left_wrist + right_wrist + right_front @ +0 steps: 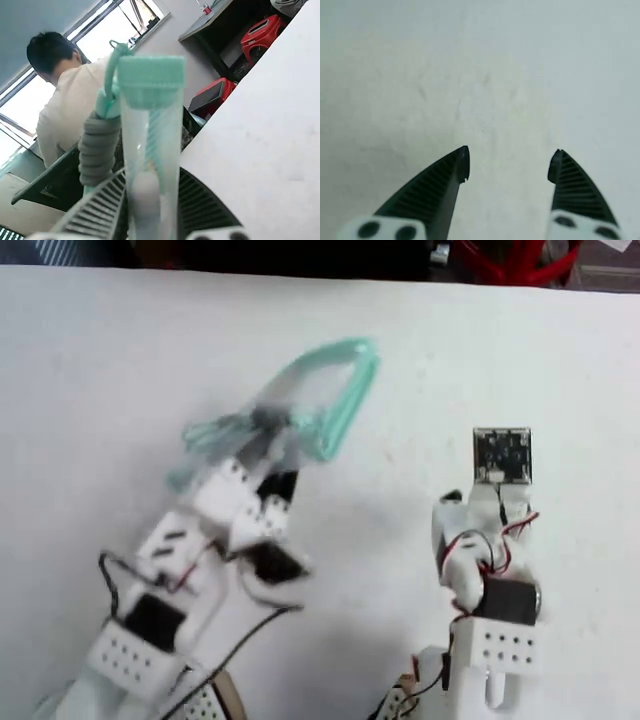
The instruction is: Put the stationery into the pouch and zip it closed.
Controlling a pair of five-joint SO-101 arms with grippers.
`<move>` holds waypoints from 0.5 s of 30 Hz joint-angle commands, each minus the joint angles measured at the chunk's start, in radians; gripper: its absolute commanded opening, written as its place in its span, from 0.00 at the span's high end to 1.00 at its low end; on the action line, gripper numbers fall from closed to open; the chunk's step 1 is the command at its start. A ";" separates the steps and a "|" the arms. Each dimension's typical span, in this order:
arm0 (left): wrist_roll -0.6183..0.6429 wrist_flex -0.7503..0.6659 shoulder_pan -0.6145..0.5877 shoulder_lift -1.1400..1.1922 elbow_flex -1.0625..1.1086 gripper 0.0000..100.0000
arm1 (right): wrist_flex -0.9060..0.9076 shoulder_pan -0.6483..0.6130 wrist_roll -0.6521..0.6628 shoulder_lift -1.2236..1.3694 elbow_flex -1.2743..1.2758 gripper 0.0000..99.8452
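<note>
Over the left half of the table (90,360), got the clear pouch (318,395) pinched by its near end in the left gripper (262,440), sticking lengthwise straight out past the fingertips, teal-edged far end aimed up and away, with the right gripper (509,162) gaping above the table.

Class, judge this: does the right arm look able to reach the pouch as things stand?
Probably yes: only bare table lies between the open right pincer and the pouch, though the left pincer grips it.
</note>
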 commanded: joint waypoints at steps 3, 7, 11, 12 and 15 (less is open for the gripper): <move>0.087 -0.044 0.054 0.595 -0.301 0.98 | -0.087 0.065 -0.015 0.110 -0.008 0.74; 0.133 -0.247 0.065 0.908 -0.362 0.98 | -0.168 0.127 -0.015 0.193 -0.009 0.74; 0.141 -0.371 0.084 1.104 -0.400 0.96 | -0.213 0.156 -0.015 0.262 -0.017 0.74; 0.141 -0.364 0.090 1.129 -0.400 0.94 | -0.217 0.156 -0.015 0.272 -0.018 0.74; 0.167 -0.362 0.110 1.141 -0.367 0.85 | -0.213 0.156 -0.015 0.305 -0.041 0.74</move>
